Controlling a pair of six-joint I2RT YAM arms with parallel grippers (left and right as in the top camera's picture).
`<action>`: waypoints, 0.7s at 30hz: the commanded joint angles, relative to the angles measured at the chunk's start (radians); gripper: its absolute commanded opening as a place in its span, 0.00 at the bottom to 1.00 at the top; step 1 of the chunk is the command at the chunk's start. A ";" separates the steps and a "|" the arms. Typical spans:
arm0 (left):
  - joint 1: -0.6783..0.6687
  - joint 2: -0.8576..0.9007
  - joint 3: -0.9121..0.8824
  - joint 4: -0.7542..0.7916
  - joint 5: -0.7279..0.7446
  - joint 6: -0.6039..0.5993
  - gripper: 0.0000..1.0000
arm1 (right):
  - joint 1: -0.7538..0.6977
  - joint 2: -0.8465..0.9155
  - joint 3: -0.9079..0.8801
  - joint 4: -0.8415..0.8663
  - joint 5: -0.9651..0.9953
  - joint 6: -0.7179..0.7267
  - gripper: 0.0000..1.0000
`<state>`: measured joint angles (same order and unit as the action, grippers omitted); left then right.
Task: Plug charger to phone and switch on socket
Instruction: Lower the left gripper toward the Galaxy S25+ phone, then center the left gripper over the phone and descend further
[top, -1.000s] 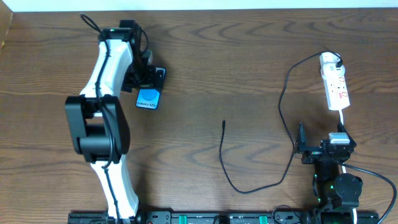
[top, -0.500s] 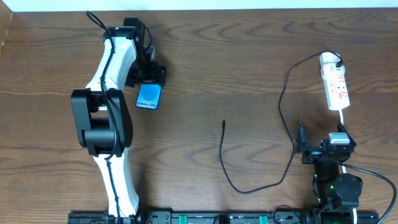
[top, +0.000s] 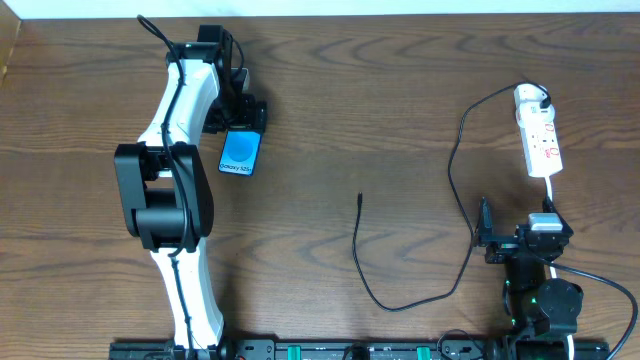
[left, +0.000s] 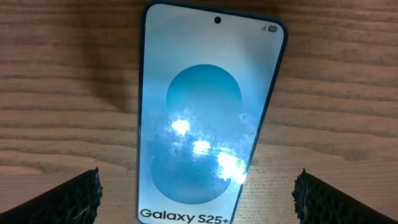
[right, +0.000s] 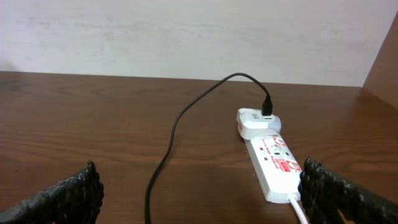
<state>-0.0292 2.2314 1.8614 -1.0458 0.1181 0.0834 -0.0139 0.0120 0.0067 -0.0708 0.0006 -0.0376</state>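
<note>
The phone (top: 240, 157) lies flat on the table at the far left, its blue screen up and showing "Galaxy S25+"; it fills the left wrist view (left: 202, 118). My left gripper (top: 243, 128) hovers over the phone's far end, open, one finger on each side (left: 199, 196), touching nothing. The charger is a thin black cable (top: 452, 160) with its free tip (top: 360, 198) lying mid-table. Its other end is plugged into the white adapter (right: 255, 121) on the socket (top: 540, 140), which the right wrist view also shows (right: 277, 168). My right gripper (top: 515, 240) is open and empty (right: 205, 196), near the socket's near end.
The charger cable loops low across the table's front middle (top: 400, 305). The socket's white lead (top: 551, 190) runs toward the right arm. A pale wall (right: 186, 31) stands behind the table's far edge.
My left arm shifted slightly right and farther back over the phone, mostly in the first half second. The phone, cable and right arm have not moved.
</note>
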 joint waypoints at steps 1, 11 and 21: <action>0.002 0.012 0.019 0.005 0.001 0.009 0.98 | -0.006 -0.006 -0.001 -0.005 0.008 -0.008 0.99; 0.002 0.012 -0.003 0.036 0.002 0.006 0.98 | -0.006 -0.006 -0.001 -0.005 0.008 -0.009 0.99; -0.002 0.012 -0.013 0.031 0.002 0.006 0.98 | -0.006 -0.006 -0.001 -0.005 0.008 -0.008 0.99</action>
<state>-0.0292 2.2314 1.8610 -1.0107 0.1181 0.0830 -0.0139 0.0120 0.0067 -0.0708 0.0006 -0.0376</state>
